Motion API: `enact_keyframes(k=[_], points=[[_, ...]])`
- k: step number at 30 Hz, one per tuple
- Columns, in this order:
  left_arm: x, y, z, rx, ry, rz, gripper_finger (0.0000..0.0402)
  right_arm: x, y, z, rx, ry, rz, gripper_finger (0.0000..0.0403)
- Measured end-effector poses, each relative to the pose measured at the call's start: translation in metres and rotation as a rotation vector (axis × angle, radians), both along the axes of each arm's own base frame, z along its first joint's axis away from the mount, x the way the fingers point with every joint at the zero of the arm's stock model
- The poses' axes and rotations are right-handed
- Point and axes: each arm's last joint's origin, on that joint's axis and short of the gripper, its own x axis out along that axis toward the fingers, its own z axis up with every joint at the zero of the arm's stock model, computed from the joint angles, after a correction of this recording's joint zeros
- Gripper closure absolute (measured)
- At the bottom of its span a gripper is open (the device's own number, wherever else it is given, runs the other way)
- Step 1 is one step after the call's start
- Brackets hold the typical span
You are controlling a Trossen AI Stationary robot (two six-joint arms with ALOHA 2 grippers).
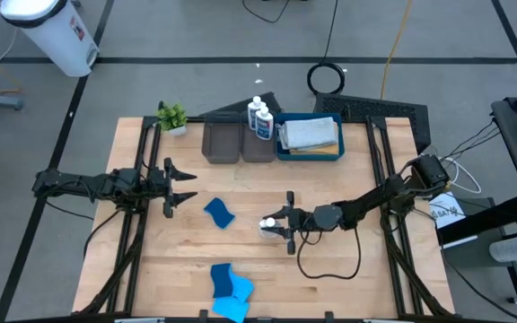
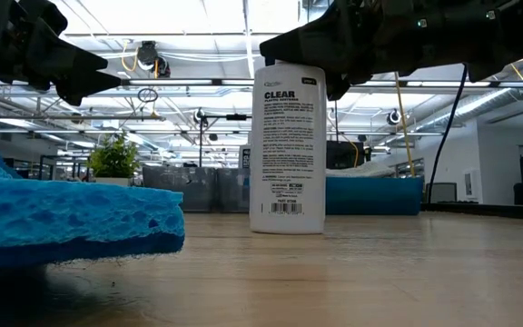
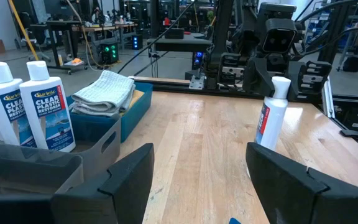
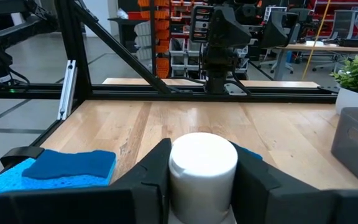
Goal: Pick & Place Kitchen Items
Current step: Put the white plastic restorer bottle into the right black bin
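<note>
A white bottle [image 2: 286, 145] with a label stands upright on its base at the table's middle [image 1: 267, 224]. My right gripper [image 4: 202, 171] reaches in level from the table's right and is shut on the bottle's top. My left gripper [image 1: 173, 186] waits open at the table's left, nothing between its fingers [image 3: 129, 180]. A dark-blue sponge [image 1: 220, 213] lies flat between the two grippers. Dark- and light-blue sponges [image 1: 232, 289] lie by the near edge. Two more white bottles [image 1: 258, 117] stand at the back in the right-hand grey tray. My right gripper pinches the bottle's white cap [image 4: 202, 155] between its two fingers [image 4: 151, 180], one on each side. The fingers come in level from the table's right. The bottle stays upright with its base [image 2: 286, 227] on the table.
Grey trays [image 1: 224, 144] and a blue tray [image 1: 330, 152] holding a folded grey cloth [image 1: 310, 133] line the far edge. A small potted plant [image 1: 172, 117] stands at the far left corner. Bare wood lies around the held bottle.
</note>
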Motion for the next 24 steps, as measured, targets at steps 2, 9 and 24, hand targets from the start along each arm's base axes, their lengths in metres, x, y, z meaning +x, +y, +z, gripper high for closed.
enact_keyframes(k=[2, 9, 24], points=[[0.0000, 0.0000, 0.0000, 0.000, 0.000, 0.000, 0.0144, 0.0000, 0.0000, 0.0000, 0.000, 0.000, 0.000, 0.0308], [0.0000, 0.0000, 0.0000, 0.000, 0.000, 0.000, 0.0144, 0.0000, 0.0001, -0.0001, 0.000, 0.001, 0.001, 0.0316], [0.0000, 0.0000, 0.0000, 0.000, 0.000, 0.000, 0.0144, -0.0001, 0.0001, -0.0006, -0.002, 0.006, 0.001, 0.0318]])
